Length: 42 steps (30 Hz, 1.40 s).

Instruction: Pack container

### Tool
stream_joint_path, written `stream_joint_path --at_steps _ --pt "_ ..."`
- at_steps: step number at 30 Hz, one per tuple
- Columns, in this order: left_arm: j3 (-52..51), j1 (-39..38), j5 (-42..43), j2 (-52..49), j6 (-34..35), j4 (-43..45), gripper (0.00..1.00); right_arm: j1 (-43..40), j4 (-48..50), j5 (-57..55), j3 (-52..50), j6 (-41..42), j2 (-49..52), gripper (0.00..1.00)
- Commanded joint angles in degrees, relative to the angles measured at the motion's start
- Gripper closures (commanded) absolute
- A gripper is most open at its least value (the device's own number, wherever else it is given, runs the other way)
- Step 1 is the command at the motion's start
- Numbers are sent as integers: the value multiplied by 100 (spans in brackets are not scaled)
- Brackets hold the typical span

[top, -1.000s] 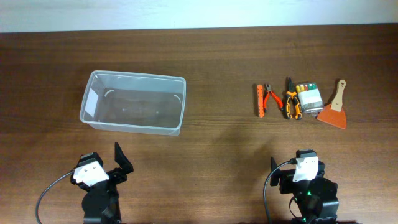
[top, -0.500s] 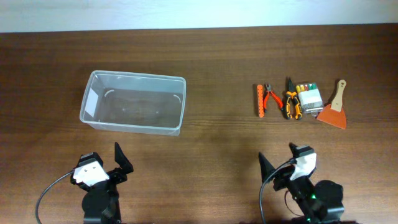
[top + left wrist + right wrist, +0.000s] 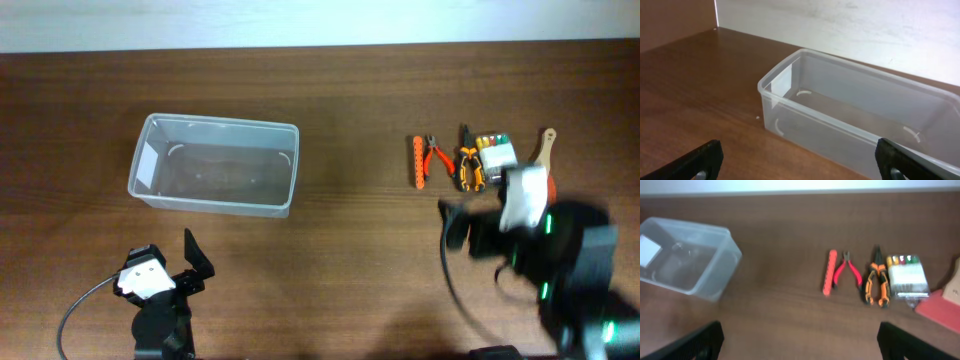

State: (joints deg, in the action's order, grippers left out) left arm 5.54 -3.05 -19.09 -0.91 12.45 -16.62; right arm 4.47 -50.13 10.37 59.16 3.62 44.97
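The container [image 3: 213,205] sits left, the tools [image 3: 470,168] in a row right.

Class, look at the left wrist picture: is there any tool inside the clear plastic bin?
No, the bin is empty; only its bare floor shows through the clear walls.

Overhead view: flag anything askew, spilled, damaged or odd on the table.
Nothing stands out. The container sits upright and empty; the hand tools lie in a tidy row. The blurred right arm hides part of the scraper.
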Motion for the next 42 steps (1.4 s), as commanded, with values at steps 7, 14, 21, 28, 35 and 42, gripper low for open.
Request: stream_joint_path --at_steps 7,14,21,28,35,42 --pt "-22 -22 -24 24 -50 -9 1 -28 -1165 1633 3353 673 3827 1" --pt "-20 -22 -24 24 -50 -9 1 1150 -1097 -144 4186 1967 5117 4" --pt "-22 -22 -24 24 -50 -9 1 2800 -527 -1600 4212 2896 5991 6" --pt "-22 -22 -24 24 -50 -9 1 3423 -269 -1622 4212 3095 6859 14" --pt "-22 -22 -24 24 -50 -9 1 3609 57 -1491 4212 3121 7377 18" --pt "-22 -22 -24 24 -50 -9 1 3617 59 -1521 4210 3117 7543 44"
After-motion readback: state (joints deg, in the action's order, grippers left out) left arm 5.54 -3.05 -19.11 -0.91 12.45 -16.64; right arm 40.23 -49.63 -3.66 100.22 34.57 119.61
